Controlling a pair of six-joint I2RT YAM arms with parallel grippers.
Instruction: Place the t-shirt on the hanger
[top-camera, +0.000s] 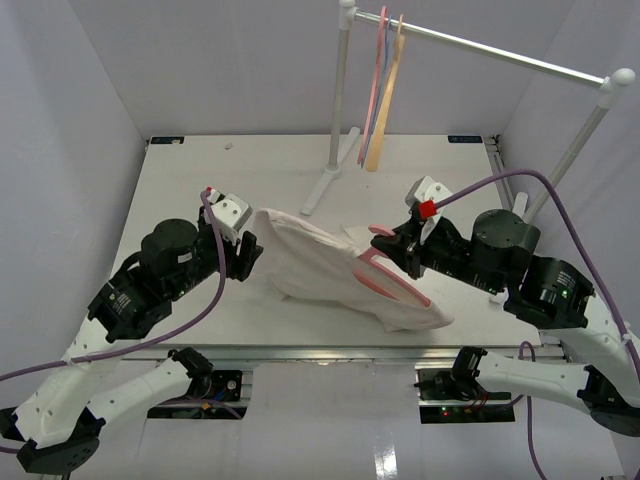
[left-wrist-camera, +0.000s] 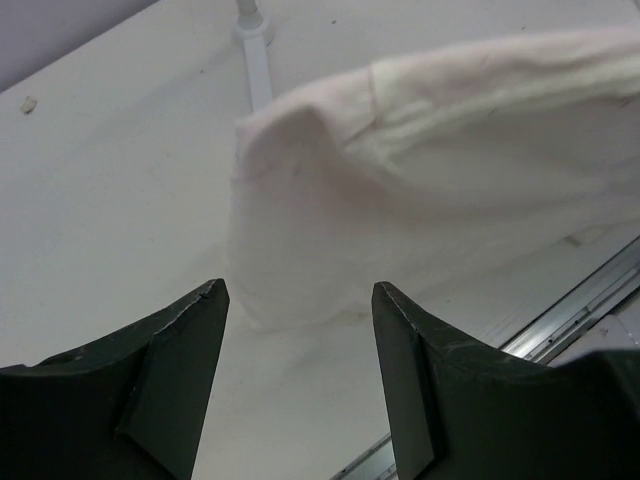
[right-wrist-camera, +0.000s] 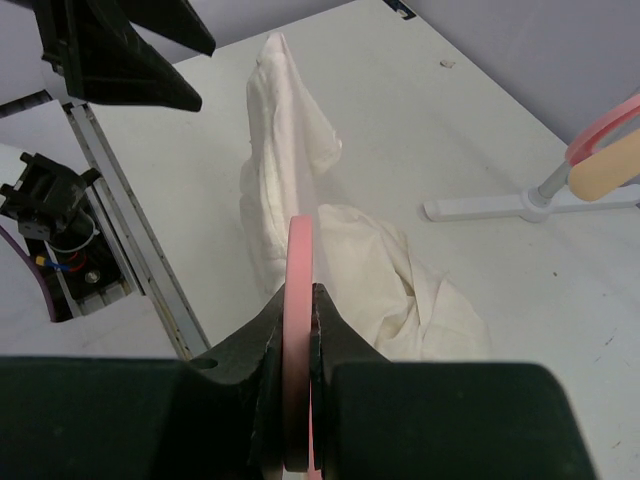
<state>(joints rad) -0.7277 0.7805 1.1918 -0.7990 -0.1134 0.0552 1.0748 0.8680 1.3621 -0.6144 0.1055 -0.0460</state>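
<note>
While my right hand (right-wrist-camera: 300, 300) is pinching the pink hanger (top-camera: 385, 280), whose far arm seems tucked inside the cream t-shirt (top-camera: 310, 262) sagging onto the tabletop (top-camera: 200, 180), my left hand (top-camera: 246, 257) is hovering spread and empty beside that shoulder, and I am judging the job half done, the near arm showing bare.

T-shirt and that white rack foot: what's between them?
Only bare table, nothing else; the right wrist view shows the gap between t-shirt and rack foot.
</note>
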